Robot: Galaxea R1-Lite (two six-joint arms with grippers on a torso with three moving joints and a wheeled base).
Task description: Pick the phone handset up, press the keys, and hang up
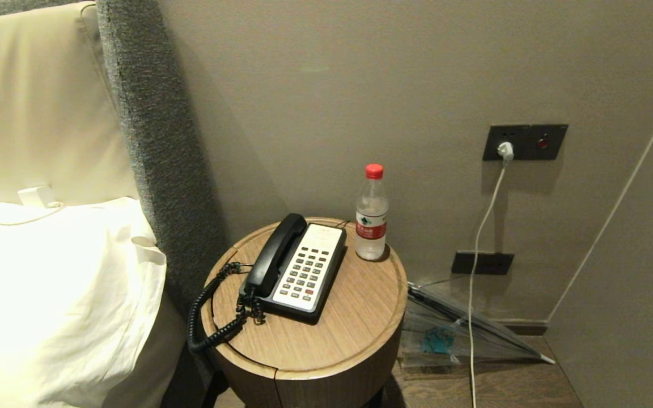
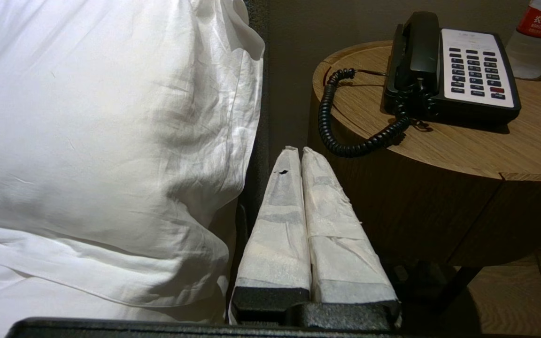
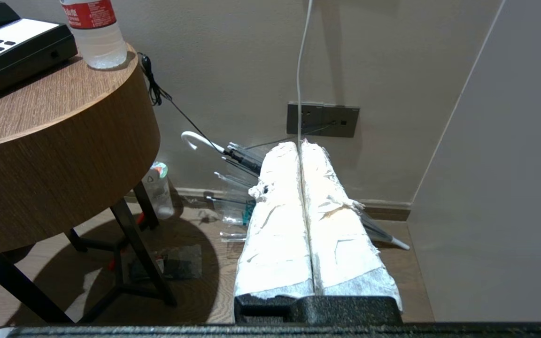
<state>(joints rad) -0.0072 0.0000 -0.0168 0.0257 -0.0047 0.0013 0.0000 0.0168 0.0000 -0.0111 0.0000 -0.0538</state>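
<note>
The left end effector (image 2: pixel 301 152) is held low beside the bed, its wrapped fingers (image 2: pixel 277 220) pressed together on nothing, below the surface's (image 2: pixel 524 145) rim. The right end effector (image 3: pixel 300 145) is likewise pressed together and empty, hung over the floor past the surface's right edge, near an umbrella (image 3: pixel 233 157) lying by the wall. Neither is seen from the head camera.

On the round surface, the handset (image 1: pixel 275 254) is seated in its cradle along the left side of the phone (image 1: pixel 304 272), which is set near the back edge. The cord (image 1: pixel 207 317) is looped over the surface's left-front edge. A bottle (image 1: pixel 371 212) is stood at the back-right edge, just beside the phone.

No step appears to have been started: the pick-up is yet to be begun. A reach up and over the rim is called for next, with fingers spread across the handset's middle. The draped cord and the nearby bottle are likely to need care.
</note>
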